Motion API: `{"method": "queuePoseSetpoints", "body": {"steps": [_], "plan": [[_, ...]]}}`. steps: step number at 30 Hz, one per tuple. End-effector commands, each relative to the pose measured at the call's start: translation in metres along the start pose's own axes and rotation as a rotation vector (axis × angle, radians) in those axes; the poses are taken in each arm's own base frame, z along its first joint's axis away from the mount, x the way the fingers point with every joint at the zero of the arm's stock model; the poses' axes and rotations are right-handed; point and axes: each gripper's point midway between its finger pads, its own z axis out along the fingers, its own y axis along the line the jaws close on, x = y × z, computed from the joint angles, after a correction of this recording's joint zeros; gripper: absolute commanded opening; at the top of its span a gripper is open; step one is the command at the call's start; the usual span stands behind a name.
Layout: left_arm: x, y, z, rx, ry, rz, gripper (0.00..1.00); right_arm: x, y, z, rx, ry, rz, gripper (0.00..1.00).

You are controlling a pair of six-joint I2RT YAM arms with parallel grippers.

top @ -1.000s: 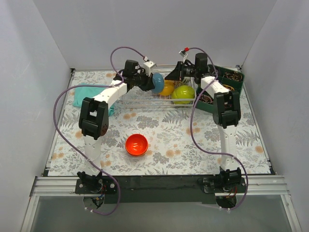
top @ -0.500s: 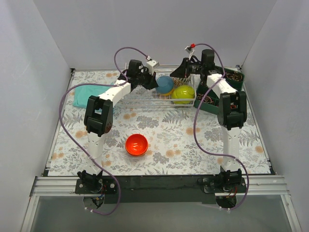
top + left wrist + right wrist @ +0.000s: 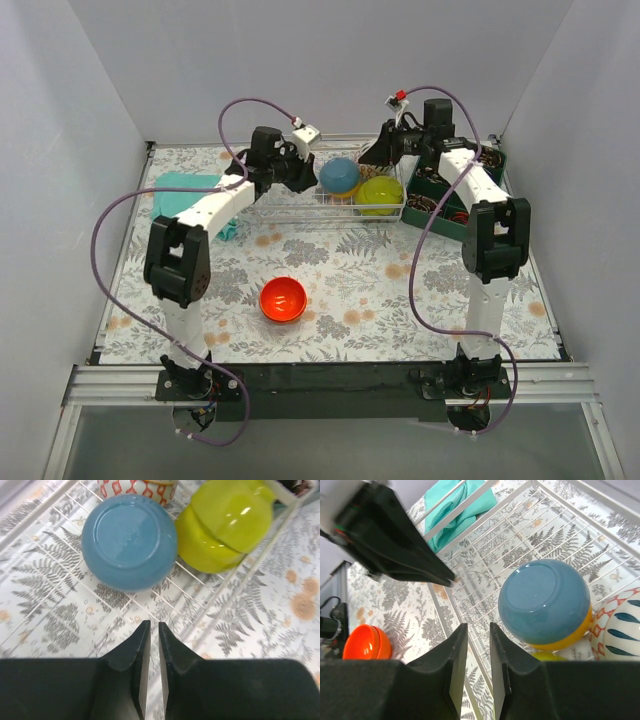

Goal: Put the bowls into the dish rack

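Observation:
The white wire dish rack [image 3: 300, 222] stands at the back of the table. In it a blue bowl [image 3: 340, 175] lies upside down on an orange-yellow bowl [image 3: 577, 632], beside two stacked lime-green bowls [image 3: 381, 194] and a patterned white bowl [image 3: 622, 630]. A red-orange bowl [image 3: 283, 299] sits on the table in front. My left gripper [image 3: 303, 172] hangs over the rack's left part, just left of the blue bowl [image 3: 129, 540], shut and empty [image 3: 154, 625]. My right gripper [image 3: 373, 155] hovers over the rack's back right part, jaws nearly shut, empty [image 3: 479, 626].
A dark green compartment tray [image 3: 452, 190] of small items stands right of the rack. A teal cloth [image 3: 185, 195] lies left of the rack. The table has a fern-print cover and white walls on three sides.
A second ago my left gripper held the blue bowl over the rack. The bowl now rests in the rack and the gripper has drawn back to the left. The right arm has risen slightly.

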Motion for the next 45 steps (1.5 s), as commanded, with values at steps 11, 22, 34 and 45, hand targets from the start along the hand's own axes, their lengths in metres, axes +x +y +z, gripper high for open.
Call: {"method": "queuePoseSetpoints", "body": {"steps": [11,22,34,45], "plan": [[0.006,0.007,-0.182,-0.41,-0.075,-0.018,0.68,0.061,0.128,0.001,-0.075,0.298,-0.501,0.37],[0.065,0.022,-0.255,-0.551,0.008,-0.207,0.82,0.198,0.244,0.025,-0.409,0.584,-0.983,0.43],[0.089,0.009,-0.292,-0.623,0.024,-0.247,0.82,0.256,0.28,0.053,-0.625,0.673,-1.196,0.45],[0.089,0.017,-0.309,-0.653,-0.029,-0.323,0.82,0.277,0.286,0.065,-0.718,0.713,-1.243,0.41]]}}
